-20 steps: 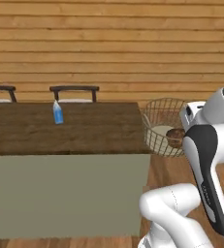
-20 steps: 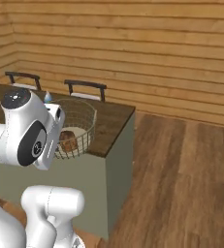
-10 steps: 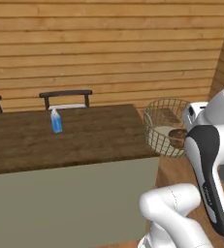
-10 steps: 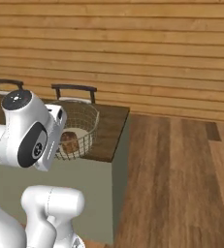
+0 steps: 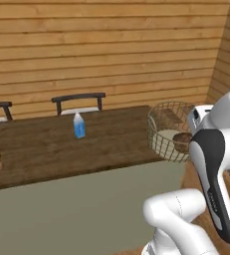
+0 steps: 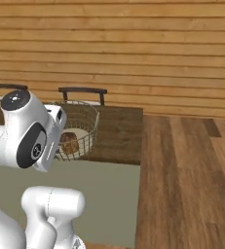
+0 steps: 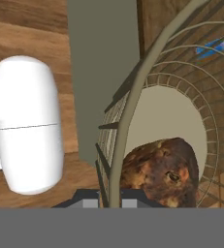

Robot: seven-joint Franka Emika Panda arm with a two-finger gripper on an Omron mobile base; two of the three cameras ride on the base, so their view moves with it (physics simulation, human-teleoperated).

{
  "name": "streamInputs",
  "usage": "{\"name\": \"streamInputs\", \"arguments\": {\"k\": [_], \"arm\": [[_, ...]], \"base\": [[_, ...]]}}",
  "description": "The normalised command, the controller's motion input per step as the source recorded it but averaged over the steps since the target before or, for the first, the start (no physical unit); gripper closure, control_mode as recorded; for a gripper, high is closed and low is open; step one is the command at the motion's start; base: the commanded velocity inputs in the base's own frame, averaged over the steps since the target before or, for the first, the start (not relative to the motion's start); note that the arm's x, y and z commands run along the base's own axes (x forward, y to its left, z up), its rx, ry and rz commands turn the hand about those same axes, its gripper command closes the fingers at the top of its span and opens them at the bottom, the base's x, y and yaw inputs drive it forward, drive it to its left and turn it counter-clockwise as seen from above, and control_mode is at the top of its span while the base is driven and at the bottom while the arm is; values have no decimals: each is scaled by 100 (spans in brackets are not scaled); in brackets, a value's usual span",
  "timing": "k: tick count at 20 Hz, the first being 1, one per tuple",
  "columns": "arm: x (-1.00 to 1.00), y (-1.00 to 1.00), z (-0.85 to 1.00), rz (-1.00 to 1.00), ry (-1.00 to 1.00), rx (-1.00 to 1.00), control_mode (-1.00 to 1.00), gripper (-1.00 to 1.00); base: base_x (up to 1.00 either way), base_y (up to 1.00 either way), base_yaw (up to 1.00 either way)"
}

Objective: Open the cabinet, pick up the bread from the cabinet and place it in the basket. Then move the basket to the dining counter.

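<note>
I hold the pale cream wire-mesh basket (image 5: 171,130), orange-brown bread (image 7: 161,172) inside, gripper (image 7: 108,197) clamped on its six-o'clock rim, ready to lower onto the dark wood-grain dining counter (image 5: 47,149).

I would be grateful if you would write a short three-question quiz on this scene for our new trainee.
1. True or false: the bread lies inside the basket.
2. Which colour is the bottle on the dining counter: A green, B blue, C red?
3. Fill in: the gripper grips the basket by its ____.

Key: 1 true; 2 B; 3 rim.
</note>
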Motion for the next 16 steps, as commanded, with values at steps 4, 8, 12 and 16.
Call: {"name": "streamInputs", "arguments": {"k": [4,8,12,16], "arm": [[0,0,0,0,0,0,100,100],[0,0,0,0,0,0,100,100],[0,0,0,0,0,0,100,100],[0,0,0,0,0,0,100,100]], "base": [[39,61,-14],[42,49,-14],[42,37,-11],[38,28,-9]]}}
